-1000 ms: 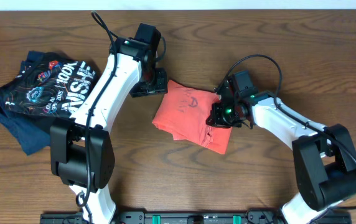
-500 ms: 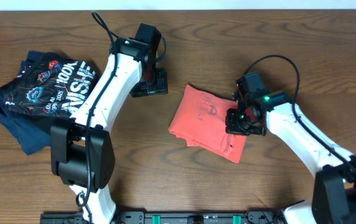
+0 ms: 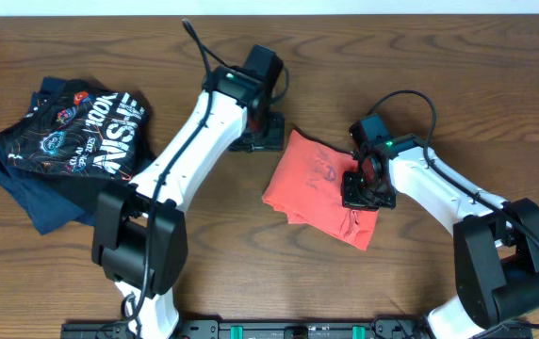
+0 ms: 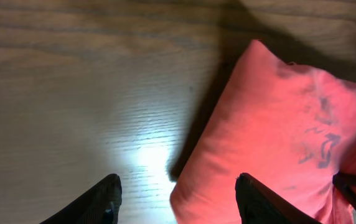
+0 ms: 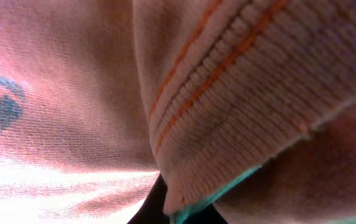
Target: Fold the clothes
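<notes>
While overhead shows the whole red-orange cotton T-shirt [image 3: 312,184], the right wrist sees only part of its print and ribbing; right gripper [image 3: 360,192] clamps it, left gripper [image 4: 177,188] agape

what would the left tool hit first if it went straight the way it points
The left tool would likely meet the red-orange T-shirt edge first, or the table beside it; depth is unclear.

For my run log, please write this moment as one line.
left gripper: open, over edge of folded red-orange cotton T-shirt; right gripper: shut on T-shirt; dark printed garments: aside
</notes>
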Robot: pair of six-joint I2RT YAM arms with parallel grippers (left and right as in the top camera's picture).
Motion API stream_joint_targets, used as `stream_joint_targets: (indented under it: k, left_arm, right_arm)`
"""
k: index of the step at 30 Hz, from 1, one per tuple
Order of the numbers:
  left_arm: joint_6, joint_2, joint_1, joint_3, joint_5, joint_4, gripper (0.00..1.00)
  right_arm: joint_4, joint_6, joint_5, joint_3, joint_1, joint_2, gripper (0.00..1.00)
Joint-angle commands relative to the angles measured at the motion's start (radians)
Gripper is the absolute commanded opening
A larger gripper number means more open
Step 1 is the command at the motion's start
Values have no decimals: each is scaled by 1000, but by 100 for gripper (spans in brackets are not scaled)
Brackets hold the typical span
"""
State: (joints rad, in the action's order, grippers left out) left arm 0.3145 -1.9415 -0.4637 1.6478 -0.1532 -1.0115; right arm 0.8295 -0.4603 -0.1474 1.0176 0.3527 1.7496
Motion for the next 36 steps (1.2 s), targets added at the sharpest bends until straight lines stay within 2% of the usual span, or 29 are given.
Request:
stream_joint_targets:
  k: [1,16,28,36]
  left_arm:
    - [-6,-56,-19,-13,8,1,61]
    - [2,-264,-70,-15,5,-39,61]
    - [35,-259,-75,-23,6,-84,59]
    - [-3,-137,-64,-17,8,-35,59]
  right_arm:
    - [9,-18,74,-5,-14,25,5]
    - [15,-13,114,-5,-62,25,4]
    - [-14,95,224,-5,-95,25,5]
    - [-23,95,315,-5,-95,25,5]
